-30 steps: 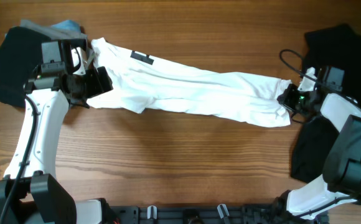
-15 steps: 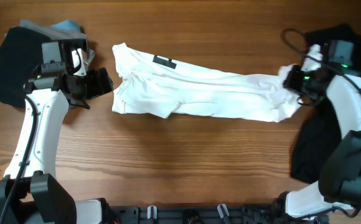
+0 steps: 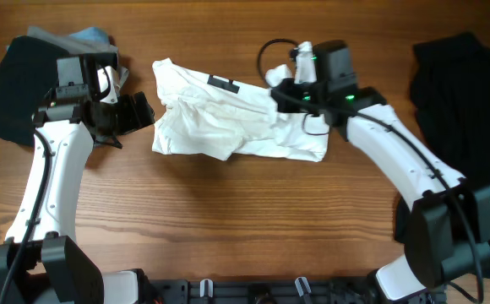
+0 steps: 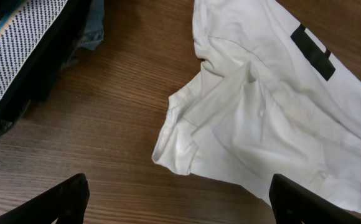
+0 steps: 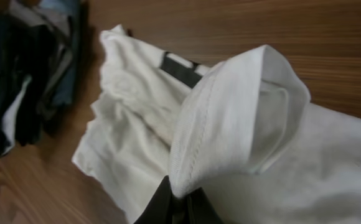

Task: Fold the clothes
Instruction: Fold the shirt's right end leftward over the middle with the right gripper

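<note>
The white T-shirt (image 3: pixel 228 127) with black lettering lies bunched in the upper middle of the table; it also shows in the left wrist view (image 4: pixel 274 118) and the right wrist view (image 5: pixel 243 112). My right gripper (image 3: pixel 285 95) is shut on the shirt's hem (image 5: pixel 187 186) and holds that end folded over the shirt's middle. My left gripper (image 3: pixel 135 114) is open and empty just left of the shirt's left edge, its fingertips (image 4: pixel 177 199) apart over bare wood. A large black garment (image 3: pixel 460 84) lies at the right edge.
A pile of dark and blue clothes (image 3: pixel 25 67) sits at the top left, also seen in the left wrist view (image 4: pixel 25 50). More black cloth (image 3: pixel 422 203) lies at the lower right. The table (image 3: pixel 228 219) is wooden.
My right gripper has carried the shirt's right end far to the left, folding it over the middle. The left gripper earlier let go of the shirt's left end and has stayed still since.
</note>
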